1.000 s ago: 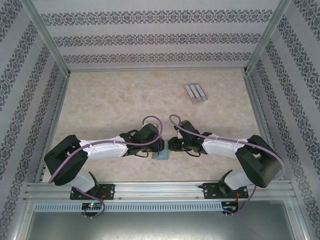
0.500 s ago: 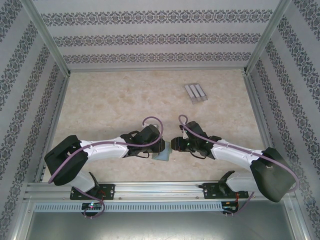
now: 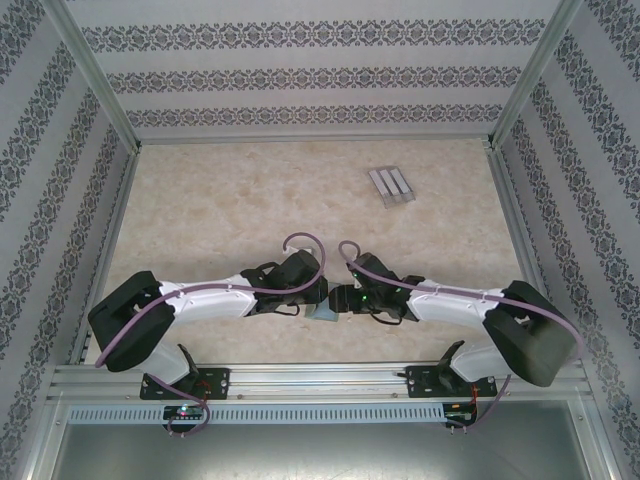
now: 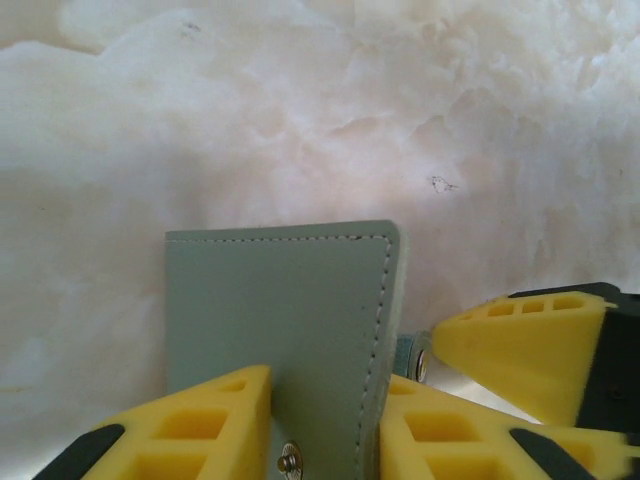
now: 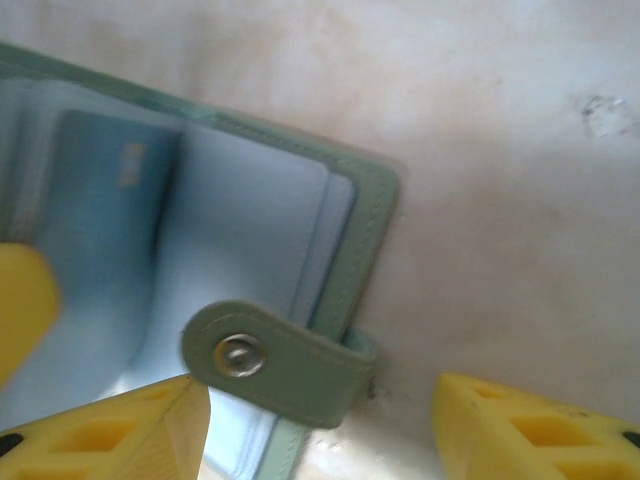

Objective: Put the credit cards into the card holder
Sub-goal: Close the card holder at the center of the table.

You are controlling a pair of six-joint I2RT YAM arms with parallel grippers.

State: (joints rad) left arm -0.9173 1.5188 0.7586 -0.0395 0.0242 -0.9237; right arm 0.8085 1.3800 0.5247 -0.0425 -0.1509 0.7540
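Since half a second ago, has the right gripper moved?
Yes. In the top view the right gripper has shifted slightly left and toward the near edge, away from the fixed ribbed stand, closing on the card holder.

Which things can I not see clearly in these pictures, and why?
Top view: left gripper and right gripper cover most of the card holder.
Right wrist view: blue card blurred, print unreadable; picture edge cuts off the card holder's left part.
Left wrist view: outer cover hides the pockets.
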